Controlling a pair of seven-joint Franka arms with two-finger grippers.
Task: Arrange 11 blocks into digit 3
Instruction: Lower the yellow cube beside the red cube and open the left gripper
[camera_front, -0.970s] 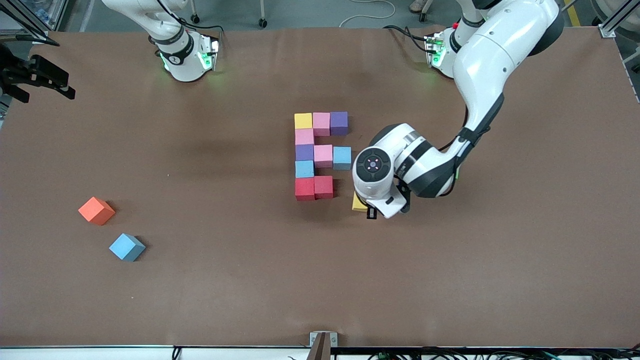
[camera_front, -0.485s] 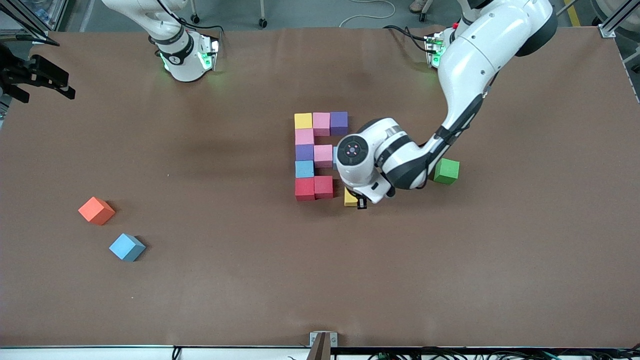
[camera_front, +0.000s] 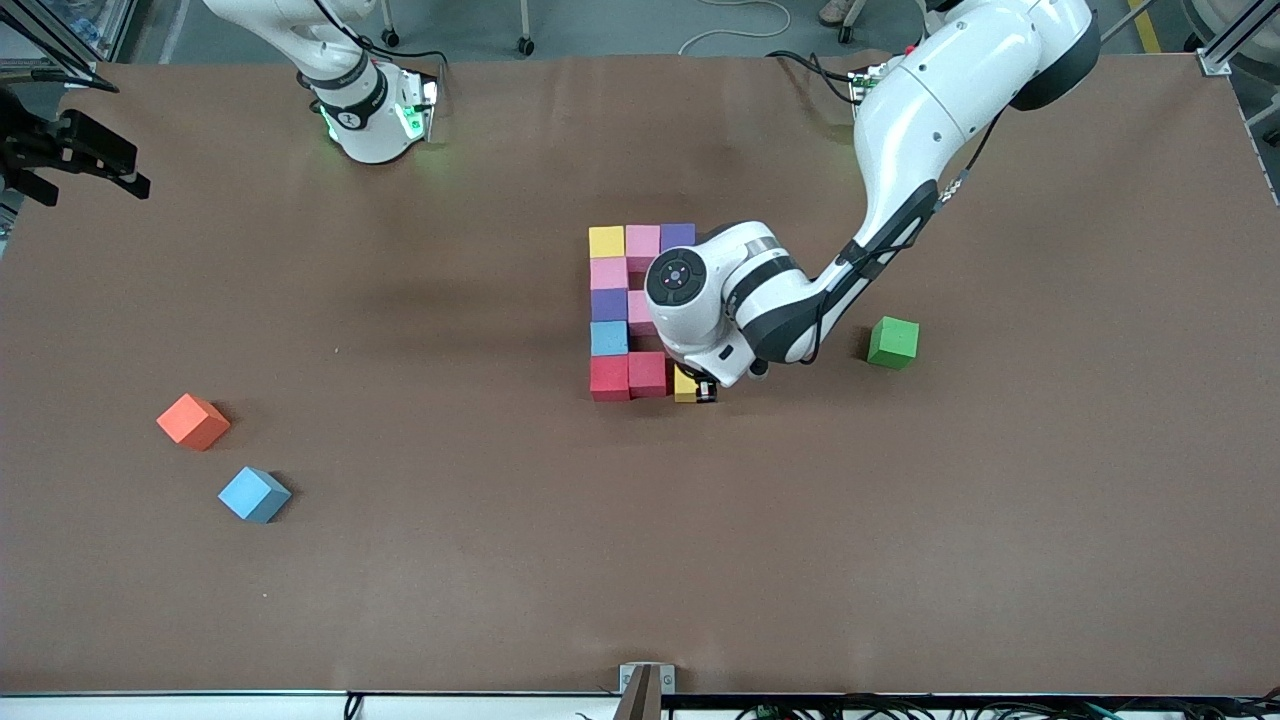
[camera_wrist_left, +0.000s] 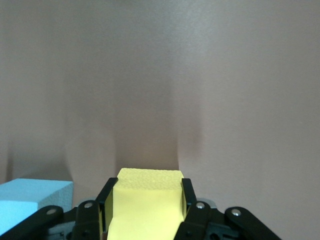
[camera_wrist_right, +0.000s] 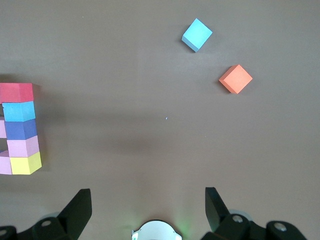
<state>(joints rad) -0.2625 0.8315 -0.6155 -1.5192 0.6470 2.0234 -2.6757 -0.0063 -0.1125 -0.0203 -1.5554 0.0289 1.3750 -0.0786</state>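
Yellow block (camera_front: 684, 385) is clamped in the left hand (camera_front: 697, 390), just beside the red blocks (camera_front: 628, 376) of the digit 3 (camera_front: 625, 305), nearest the front camera. Next: set it touching them, then release. Right hand (camera_wrist_right: 145, 207) waits, fingers apart.

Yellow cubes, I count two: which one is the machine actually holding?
The yellow cube beside the red cubes, in the row nearest the front camera, pinched in the left tool. The other yellow cube sits untouched at the figure's farthest corner.
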